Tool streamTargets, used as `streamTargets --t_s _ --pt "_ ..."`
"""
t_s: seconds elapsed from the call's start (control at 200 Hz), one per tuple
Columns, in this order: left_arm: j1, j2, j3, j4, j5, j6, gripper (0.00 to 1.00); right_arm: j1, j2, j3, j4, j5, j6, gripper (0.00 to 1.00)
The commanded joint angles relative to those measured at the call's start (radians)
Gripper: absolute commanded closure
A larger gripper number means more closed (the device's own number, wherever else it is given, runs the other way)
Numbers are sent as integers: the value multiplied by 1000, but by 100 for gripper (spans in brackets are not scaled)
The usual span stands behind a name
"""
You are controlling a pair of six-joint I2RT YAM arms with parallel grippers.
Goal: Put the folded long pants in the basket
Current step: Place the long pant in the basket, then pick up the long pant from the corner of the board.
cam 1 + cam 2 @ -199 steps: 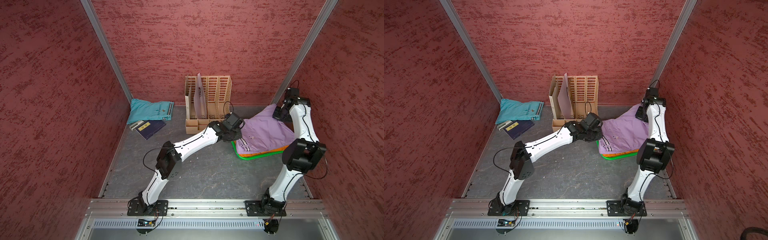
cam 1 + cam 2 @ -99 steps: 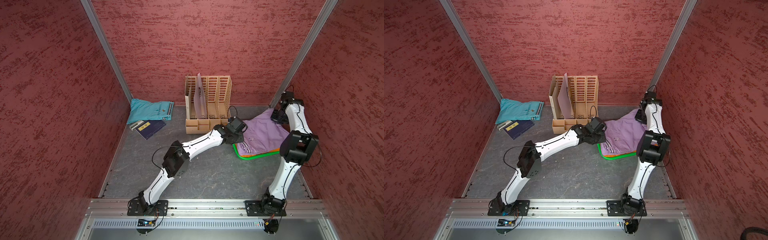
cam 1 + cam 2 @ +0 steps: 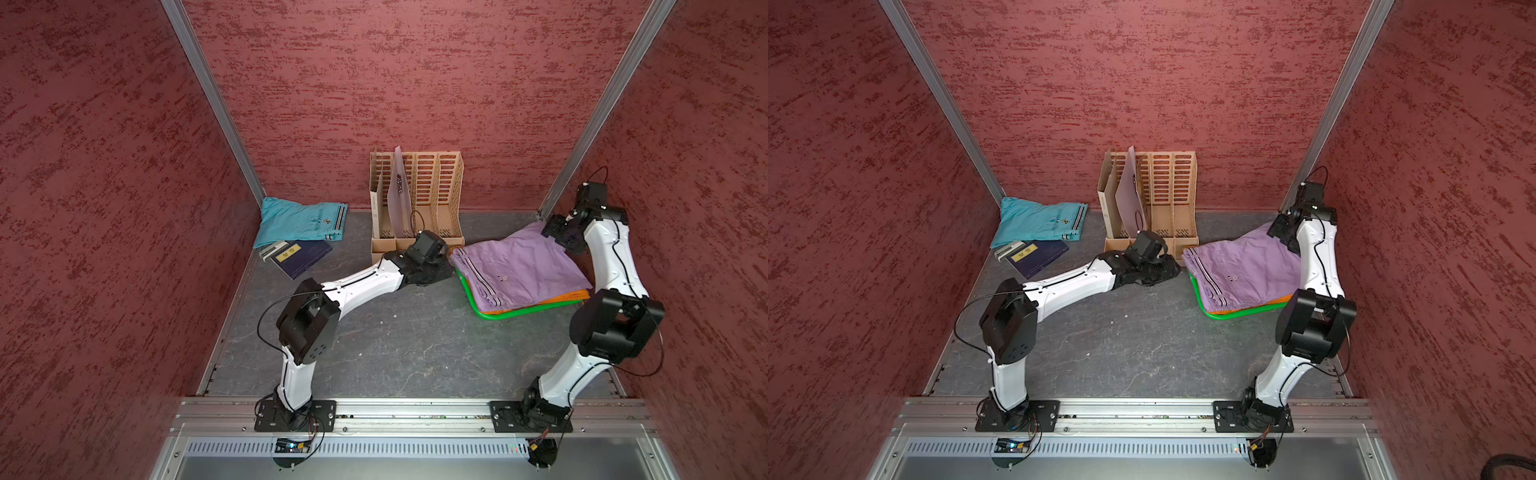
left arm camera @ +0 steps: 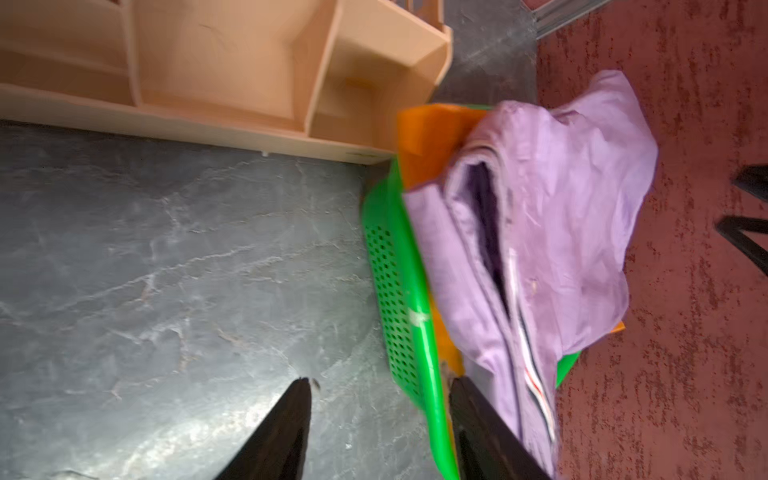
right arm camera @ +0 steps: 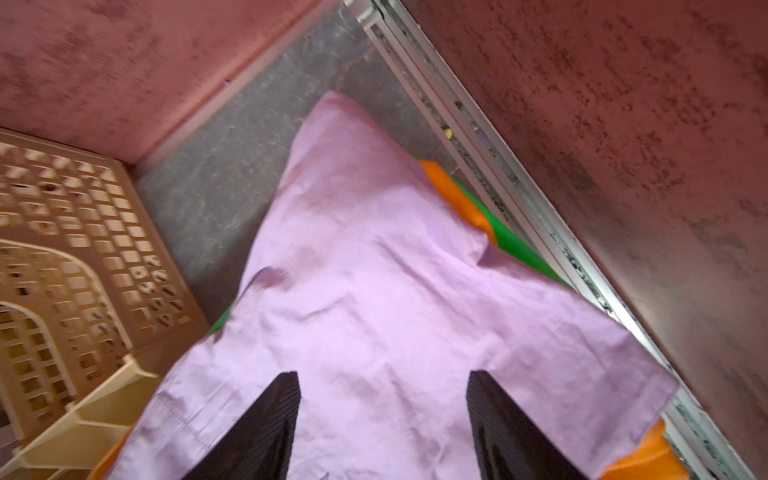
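The lilac folded long pants (image 3: 519, 270) (image 3: 1246, 266) lie on top of orange pants (image 3: 540, 303) in the green basket (image 3: 519, 313) (image 3: 1233, 314) at the right. They spread over its rim. Turquoise pants (image 3: 299, 220) (image 3: 1034, 220) lie in the back left corner. My left gripper (image 4: 380, 380) (image 3: 446, 268) is open at the basket's left end, one finger over the rim (image 4: 399, 282), the other over the tabletop. My right gripper (image 5: 382, 374) (image 3: 559, 232) hangs open just above the far right corner of the lilac pants (image 5: 374, 291), holding nothing.
A beige slotted file organizer (image 3: 415, 199) stands at the back, close to the basket's left end and my left wrist. A dark blue booklet (image 3: 301, 255) lies in front of the turquoise pants. Red walls close in on three sides; the right wall is next to the basket.
Both grippers have opened and let go of the lilac pants, which now rest on the basket. My left gripper has drawn back to the left, off the cloth.
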Motion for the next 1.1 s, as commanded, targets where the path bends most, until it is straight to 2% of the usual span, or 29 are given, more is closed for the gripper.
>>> streamTargets --t_s 0.0,0.065,0.15,0.27,0.391,0.531,0.631,0.751,0.937,1.097 --pt "82 -116 -123 88 54 -7 43 49 -94 -105 115 -146 67 31" --pt "174 -170 -168 36 60 44 41 89 -166 -196 183 -224 104 32" --pt "295 -186 -134 -117 45 153 40 170 -252 -306 257 -271 135 33" --pt "455 -176 -102 -256 45 249 39 285 -362 -421 304 -272 139 34" --pt "590 -177 -103 -227 57 304 28 396 -445 -514 338 -280 140 34" --pt "721 -42 32 -258 114 292 28 496 -538 -611 370 -299 136 36" --pt "776 46 105 -251 129 247 28 545 -602 -681 405 -335 137 37" --pt "830 106 104 -127 129 153 28 589 -654 -759 442 -394 157 37" --pt "842 301 291 -145 157 105 28 663 -692 -814 467 -422 172 37" --pt "830 380 324 -72 146 49 28 690 -693 -810 443 -421 165 37"
